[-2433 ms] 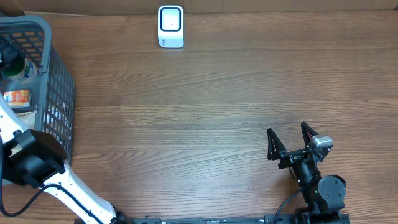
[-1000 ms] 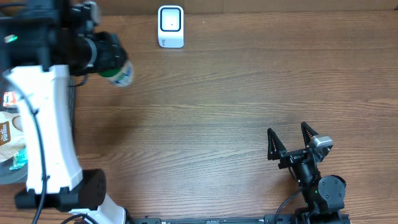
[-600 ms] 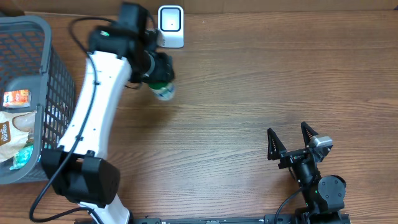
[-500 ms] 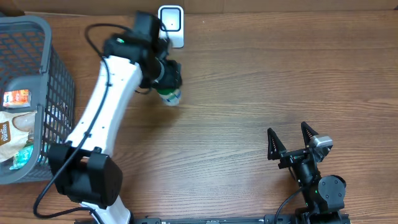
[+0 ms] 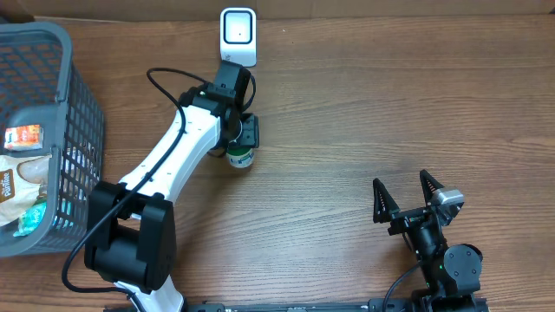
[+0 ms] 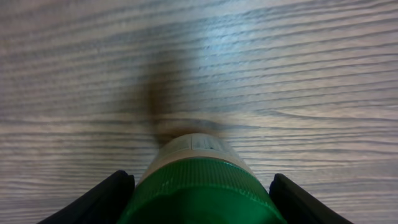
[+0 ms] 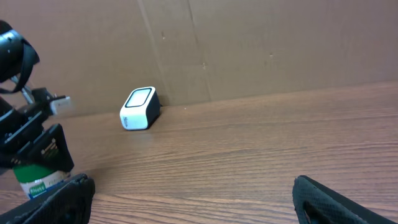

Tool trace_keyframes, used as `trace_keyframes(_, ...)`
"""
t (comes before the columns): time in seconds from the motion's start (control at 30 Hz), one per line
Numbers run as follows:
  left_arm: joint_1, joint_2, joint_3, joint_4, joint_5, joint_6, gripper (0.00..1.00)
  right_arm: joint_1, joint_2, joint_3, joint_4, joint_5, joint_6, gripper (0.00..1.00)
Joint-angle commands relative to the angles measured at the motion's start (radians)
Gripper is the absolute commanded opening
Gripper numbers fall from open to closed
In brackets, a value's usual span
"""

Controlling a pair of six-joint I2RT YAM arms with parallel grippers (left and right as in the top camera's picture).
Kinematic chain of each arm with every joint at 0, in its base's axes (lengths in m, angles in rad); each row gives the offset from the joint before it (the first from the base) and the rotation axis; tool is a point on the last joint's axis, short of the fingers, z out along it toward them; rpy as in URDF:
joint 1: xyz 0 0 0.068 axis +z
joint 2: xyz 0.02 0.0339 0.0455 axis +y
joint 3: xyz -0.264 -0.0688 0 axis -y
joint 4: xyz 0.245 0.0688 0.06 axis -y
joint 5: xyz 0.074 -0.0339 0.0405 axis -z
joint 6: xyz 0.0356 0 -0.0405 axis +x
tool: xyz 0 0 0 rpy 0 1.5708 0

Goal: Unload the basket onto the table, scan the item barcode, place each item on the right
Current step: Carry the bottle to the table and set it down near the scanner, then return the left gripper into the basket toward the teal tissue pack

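Observation:
The item [image 5: 240,158] is a small white jar with a green cap and a green label. It hangs just over the table, a little in front of the white scanner [image 5: 238,36]. My left gripper [image 5: 239,139] is shut on it; in the left wrist view the green cap of the item [image 6: 199,190] fills the space between both black fingers [image 6: 106,200]. No barcode shows in any view. My right gripper [image 5: 401,186] stands open and bare near the front right. The right wrist view holds the scanner [image 7: 139,107] and the item [image 7: 42,181] at far left.
A grey mesh basket [image 5: 54,36] stands at the left edge with several packaged goods inside. A brown cardboard wall [image 7: 249,43] runs along the back of the table behind the scanner.
The left arm lifted the jar out of the basket and swung it right across the table, ending just in front of the scanner. The right arm has not moved.

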Motion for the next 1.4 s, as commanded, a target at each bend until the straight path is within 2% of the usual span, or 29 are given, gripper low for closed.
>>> trace_keyframes(0.0, -0.003, -0.005, -0.031, 0.034, -0.023, -0.048, 0.57, -0.008, -0.011, -0.01, 0.005, 0.001, -0.001, 1.0)
trace_keyframes(0.27, -0.003, -0.005, -0.096, 0.166, -0.04, -0.048, 0.6, -0.008, -0.011, -0.01, 0.005, 0.001, -0.001, 1.0)
trace_keyframes(0.43, -0.003, -0.005, -0.115, 0.197, -0.062, -0.048, 0.72, -0.008, -0.011, -0.01, 0.005, 0.001, -0.001, 1.0)
trace_keyframes(0.67, -0.002, -0.005, -0.114, 0.209, -0.082, -0.047, 0.99, -0.008, -0.011, -0.01, 0.005, 0.002, -0.001, 1.0)
trace_keyframes(0.77, 0.006, -0.015, -0.088, 0.199, -0.087, -0.043, 1.0, -0.008, -0.011, -0.01, 0.005, 0.001, -0.001, 1.0)
trace_keyframes(0.93, 0.026, -0.055, 0.077, 0.06, -0.087, -0.031, 1.0, -0.008, -0.011, -0.01, 0.005, 0.001, -0.001, 1.0)
trace_keyframes(1.13, 0.056, -0.108, 0.402, -0.199, -0.092, -0.005, 1.0, -0.008, -0.011, -0.01, 0.005, 0.002, -0.001, 1.0)
trace_keyframes(1.37, 0.194, -0.171, 0.692, -0.469, -0.132, 0.002, 1.0, -0.008, -0.011, -0.01, 0.005, 0.001, -0.001, 1.0)
